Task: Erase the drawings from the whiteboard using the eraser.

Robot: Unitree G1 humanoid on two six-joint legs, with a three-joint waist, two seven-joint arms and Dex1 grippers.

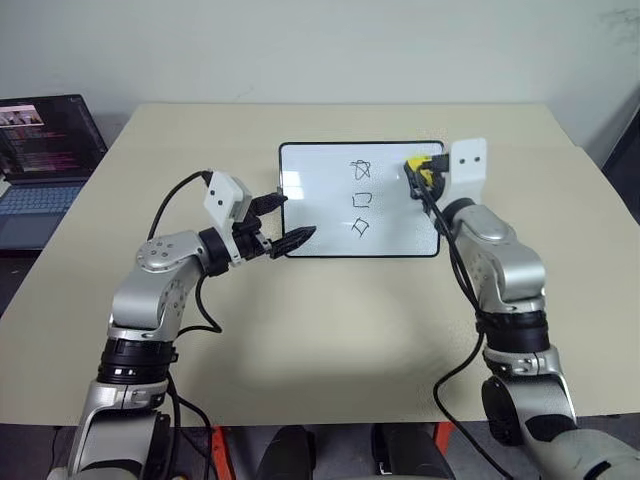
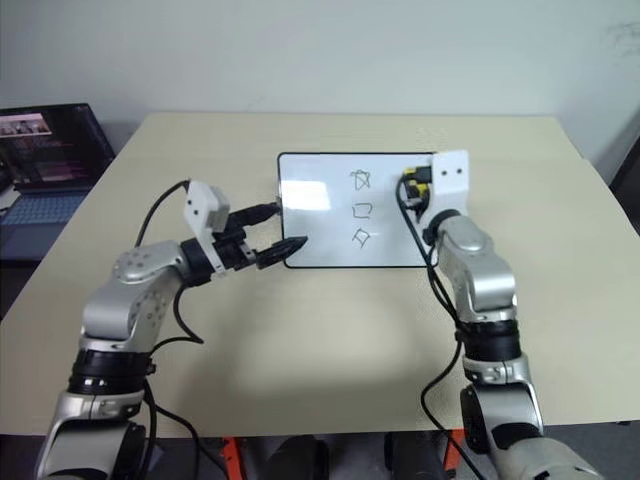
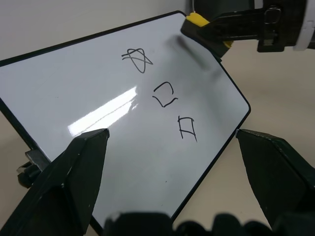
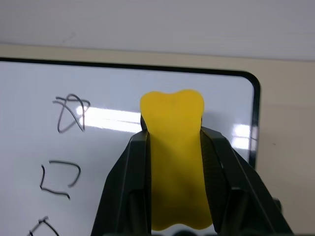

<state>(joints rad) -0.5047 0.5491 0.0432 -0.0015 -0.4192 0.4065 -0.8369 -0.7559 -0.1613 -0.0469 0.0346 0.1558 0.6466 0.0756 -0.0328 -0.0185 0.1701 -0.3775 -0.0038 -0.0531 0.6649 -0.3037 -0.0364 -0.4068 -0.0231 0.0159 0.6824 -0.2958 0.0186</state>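
Whiteboard (image 1: 330, 200) lies on beige table (image 1: 330, 330); right tool (image 4: 173, 142) grips eraser (image 4: 174, 162), left tool (image 1: 283, 222) spread.

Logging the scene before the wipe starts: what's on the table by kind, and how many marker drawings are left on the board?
Whiteboard: 1
Eraser: 1, in the right gripper
Drawings: 3, none wiped yet
Laptop: 1, off the table's left edge
Total: 6

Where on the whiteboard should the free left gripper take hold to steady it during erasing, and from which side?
Judging by its pose, the left gripper should grip the whiteboard at its near left corner, coming from the left: its thin frame fits the open jaws, and that keeps clear of the drawings.
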